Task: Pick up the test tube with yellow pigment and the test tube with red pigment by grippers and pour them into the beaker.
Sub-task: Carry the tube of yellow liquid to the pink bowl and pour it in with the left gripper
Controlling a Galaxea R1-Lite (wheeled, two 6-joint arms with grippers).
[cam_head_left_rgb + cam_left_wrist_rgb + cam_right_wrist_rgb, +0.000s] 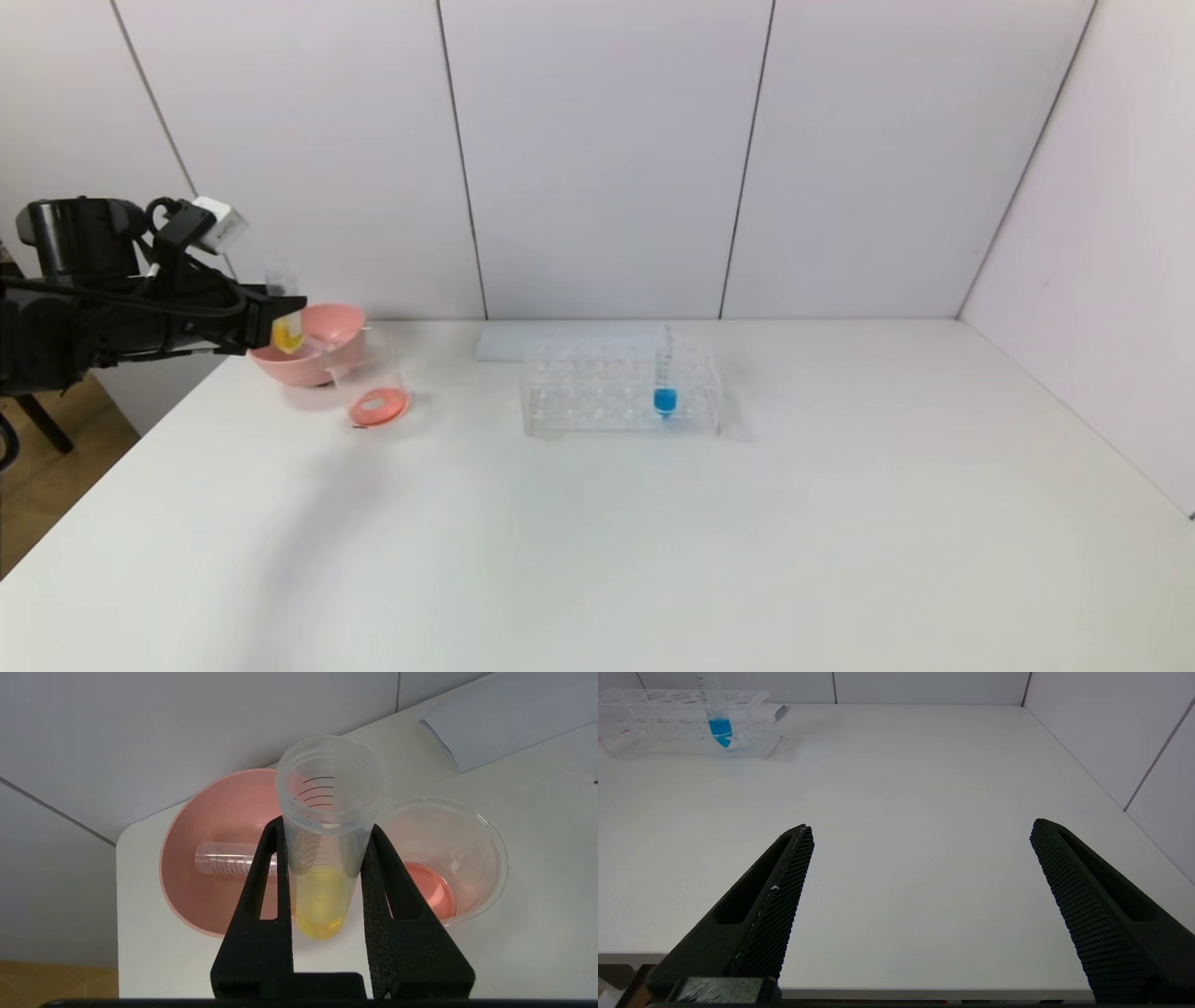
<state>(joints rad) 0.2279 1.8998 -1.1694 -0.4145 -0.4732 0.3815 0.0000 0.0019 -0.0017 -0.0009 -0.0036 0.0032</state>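
Observation:
My left gripper [291, 315] [325, 825] is shut on the test tube with yellow pigment [286, 327] [321, 891], held roughly upright over the near rim of the pink bowl, with the yellow liquid at its lower end. The beaker [372, 373] [486, 835] stands just to the right of the tube and holds a layer of red liquid at its bottom. No test tube with red pigment shows; an empty clear tube [224, 858] lies inside the bowl. My right gripper [920, 830] hangs open over the table's front edge, holding nothing.
The pink bowl [338, 322] [210, 807] sits at the table's far left, close to the beaker. A clear tube rack [597, 392] [654, 714] stands mid-table with a blue-liquid tube [665, 397] [720, 728]. A flat pale sheet [551, 338] lies behind the rack.

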